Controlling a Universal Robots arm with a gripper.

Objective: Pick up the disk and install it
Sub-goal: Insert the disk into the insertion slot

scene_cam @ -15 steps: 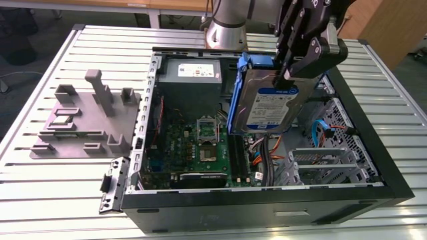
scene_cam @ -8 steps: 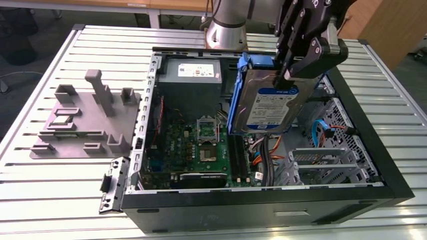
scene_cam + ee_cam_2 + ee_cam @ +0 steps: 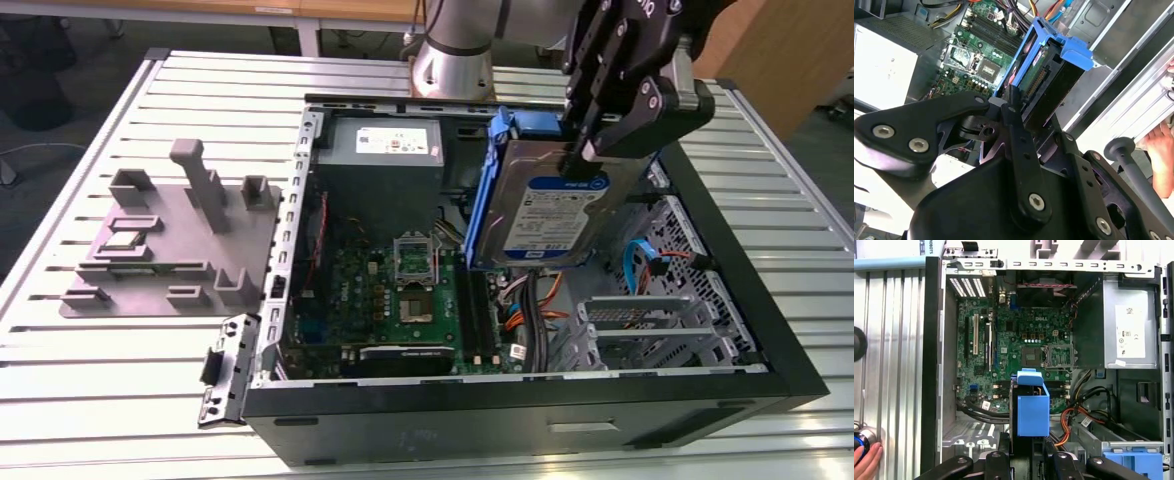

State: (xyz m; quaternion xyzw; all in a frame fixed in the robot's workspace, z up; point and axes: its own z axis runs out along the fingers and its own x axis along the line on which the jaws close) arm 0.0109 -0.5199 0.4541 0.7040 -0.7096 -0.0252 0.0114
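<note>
One step done: the pick-up looks complete, since the disk (image 3: 554, 215) hangs in the air, touching neither the tabletop (image 3: 107, 380) nor anything inside the case.
End effector: the end effector (image 3: 587, 160) is clenched on the disk's upper edge, in the upper right of the exterior view.
Disk position: right of centre in the exterior view, above the open computer case (image 3: 787, 340), over the strip between the motherboard (image 3: 400, 300) and the metal drive cage (image 3: 654, 325).
Disk pose: stood on edge and slightly tilted, its label towards the exterior camera, with the blue bracket (image 3: 1076, 52) running along its edges.
Step left: installing; the disk sits in no bay or slot, so I judge the task about half done.
Surroundings: the grey power supply (image 3: 387, 150) lies upper centre in the case, a grey fixture plate (image 3: 174, 240) lies centre left on the tabletop, and a person's hand (image 3: 866, 460) rests outside the case.
</note>
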